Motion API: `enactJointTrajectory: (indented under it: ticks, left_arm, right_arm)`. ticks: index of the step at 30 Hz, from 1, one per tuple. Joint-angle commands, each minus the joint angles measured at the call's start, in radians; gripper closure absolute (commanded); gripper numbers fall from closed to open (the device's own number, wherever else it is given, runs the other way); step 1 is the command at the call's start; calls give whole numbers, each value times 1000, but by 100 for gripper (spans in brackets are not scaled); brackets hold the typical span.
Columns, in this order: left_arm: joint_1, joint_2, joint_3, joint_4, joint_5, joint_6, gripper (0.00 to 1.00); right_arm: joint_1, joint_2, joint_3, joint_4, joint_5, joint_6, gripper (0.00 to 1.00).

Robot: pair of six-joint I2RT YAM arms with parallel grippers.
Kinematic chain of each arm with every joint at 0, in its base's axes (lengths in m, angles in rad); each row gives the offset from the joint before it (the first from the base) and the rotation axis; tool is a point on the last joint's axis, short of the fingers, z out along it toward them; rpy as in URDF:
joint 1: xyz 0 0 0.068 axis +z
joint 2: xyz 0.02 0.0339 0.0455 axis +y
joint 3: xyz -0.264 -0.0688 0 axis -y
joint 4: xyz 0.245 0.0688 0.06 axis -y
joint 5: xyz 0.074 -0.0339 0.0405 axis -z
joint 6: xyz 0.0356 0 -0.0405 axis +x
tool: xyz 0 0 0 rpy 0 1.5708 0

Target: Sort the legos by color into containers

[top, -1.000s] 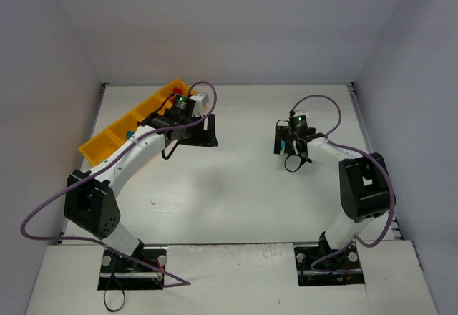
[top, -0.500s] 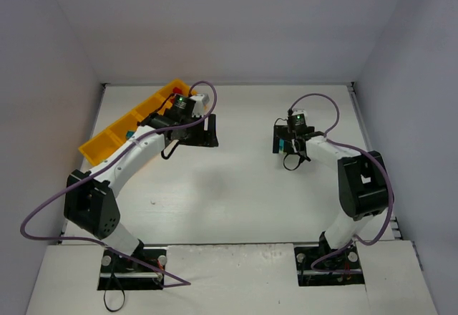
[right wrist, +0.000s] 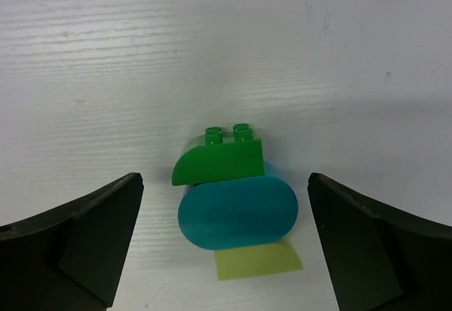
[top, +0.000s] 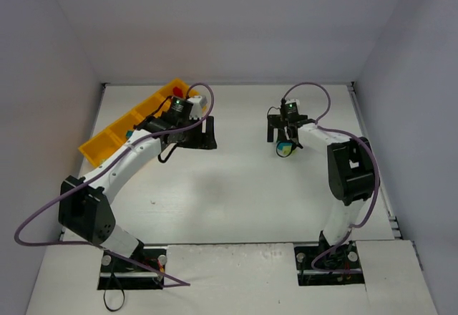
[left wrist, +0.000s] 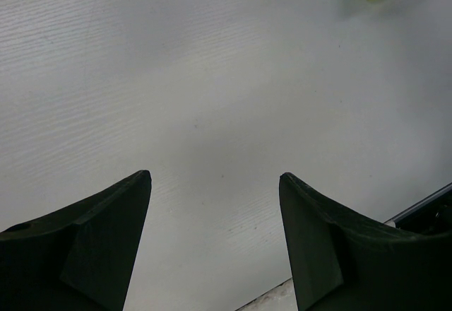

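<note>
The right fingers (right wrist: 78, 240) are gaping wide and empty, with a green rounded brick (right wrist: 220, 162), light blue rounded brick (right wrist: 238, 214) and yellow-green brick (right wrist: 258, 261) lying between them untouched, right of centre toward the far edge of the tabletop (right wrist: 212, 42), while the left fingers (left wrist: 85, 247) are gaping empty too.

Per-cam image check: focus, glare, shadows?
Top external: even, diffuse light, only faint shadows on the table, no glare. Left wrist: table grain sharp, fingers near-black, detail lost. Right wrist: green lego and blue lego crisp, soft shadow beside them.

smooth plastic legos (right wrist: 236, 208), matt grained table (right wrist: 106, 56)
</note>
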Motion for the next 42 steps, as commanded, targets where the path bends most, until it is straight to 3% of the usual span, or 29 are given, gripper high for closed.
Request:
enactJointTrajectory:
  ticks: [1,8,14,17,20,22,23,24,36,42]
  left_arm:
    - [-6,-65,3,28,-8,-11,33]
    - [-7,-64,6,21,-7,-9,33]
    - [-7,-64,6,27,-1,-9,33]
    - [-9,-65,6,31,5,-7,33]
    - [-7,-70,-1,47,15,-11,33]
    - [-10,-78,-12,65,28,-11,33]
    - [-12,-81,-17,82,35,-9,33]
    - [-18,-85,-21,88,42,-6,33]
    - [-108,-105,-56,359,136,-14,33]
    - [-168,-53,-26,490,111,-35,32]
  right_arm:
    - [4,8,48,-15,37,0,1]
    - [4,41,57,-48,28,4,6]
    - [4,48,42,-46,23,14,16]
    - [1,48,37,-45,20,19,32]
    - [0,41,34,-45,15,40,56]
    - [-2,28,31,-43,14,56,77]
    - [-2,12,30,-42,12,82,94]
    - [0,2,28,-38,11,97,100]
    - [6,-320,-51,63,-93,514,100]
    - [9,-446,-122,119,-202,722,100]
